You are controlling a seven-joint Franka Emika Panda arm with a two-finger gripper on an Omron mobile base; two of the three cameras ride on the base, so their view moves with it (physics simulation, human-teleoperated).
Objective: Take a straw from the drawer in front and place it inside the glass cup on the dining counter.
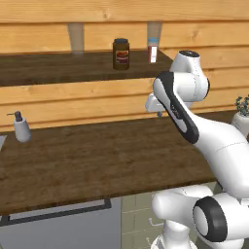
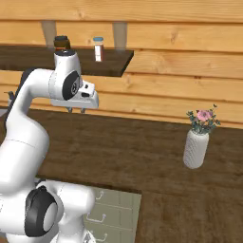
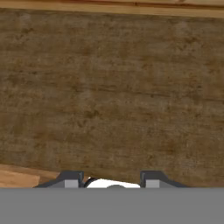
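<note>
2 dark fingertips of the pincer (image 2: 76,110) point down over the dark wooden surface (image 1: 97,165), hanging clear above it with nothing between them; in the hand view the pincer (image 3: 112,180) shows its tips set well apart, so it stands wide and holds nothing. Going from left to right in the left base view, a soap dispenser (image 1: 20,127) stands on the surface far to the left of the pincer (image 1: 159,114), near the wooden wall. Up and to the left of the pincer, a dark shelf (image 1: 58,68) carries a brown jar (image 1: 121,54) with a dark lid and, just right of it, a small white bottle (image 1: 153,50) with a pale blue cap; the 2 stand near each other but apart. Below the pincer and under the front edge of the surface, sage-green drawer fronts (image 2: 111,216) with small light handles show in the right base view, all pushed in; I cannot tell which is the drawer with the straw. Well to the right of the pincer, a white vase (image 2: 196,149) with pink flowers and green sprigs stands upright on the surface, apart from everything else.
</note>
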